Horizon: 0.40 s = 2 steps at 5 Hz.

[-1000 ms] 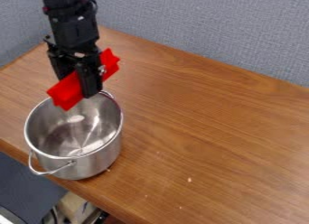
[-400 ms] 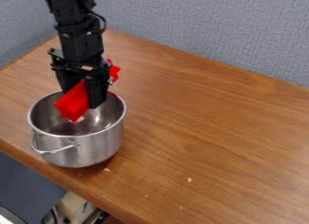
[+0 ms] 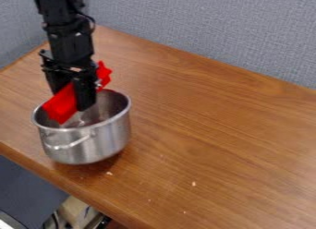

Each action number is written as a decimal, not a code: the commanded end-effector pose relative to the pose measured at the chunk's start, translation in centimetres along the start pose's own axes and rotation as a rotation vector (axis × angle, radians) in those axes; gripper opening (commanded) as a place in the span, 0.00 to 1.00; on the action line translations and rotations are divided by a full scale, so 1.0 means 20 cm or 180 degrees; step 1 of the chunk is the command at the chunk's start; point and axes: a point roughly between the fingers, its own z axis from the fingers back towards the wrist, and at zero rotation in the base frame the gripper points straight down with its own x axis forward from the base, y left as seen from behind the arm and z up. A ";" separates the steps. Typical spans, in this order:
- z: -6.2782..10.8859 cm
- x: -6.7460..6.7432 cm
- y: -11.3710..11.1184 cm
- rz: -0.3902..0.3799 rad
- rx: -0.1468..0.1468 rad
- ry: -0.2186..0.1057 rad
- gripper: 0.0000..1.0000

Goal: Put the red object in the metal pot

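At the left of the frame, the bright red, elongated matte block (image 3: 68,97) is grasped between the jaws of the black gripper (image 3: 77,92). Its long axis is tilted, the lower end dipped over the near-left rim of the shiny round stainless-steel pot (image 3: 84,133) directly beneath, on the wooden table (image 3: 223,131).

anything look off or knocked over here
Nothing spilled, but the pot is tipped. The metal pot stands tilted near the table's front edge. The red block is slanted too, held tilted in the claw over the pot.
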 end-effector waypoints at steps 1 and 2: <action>0.05 0.03 0.06 -0.0089 0.0091 -0.0084 0.00; 0.06 -0.01 0.09 -0.0015 0.0116 -0.0072 1.00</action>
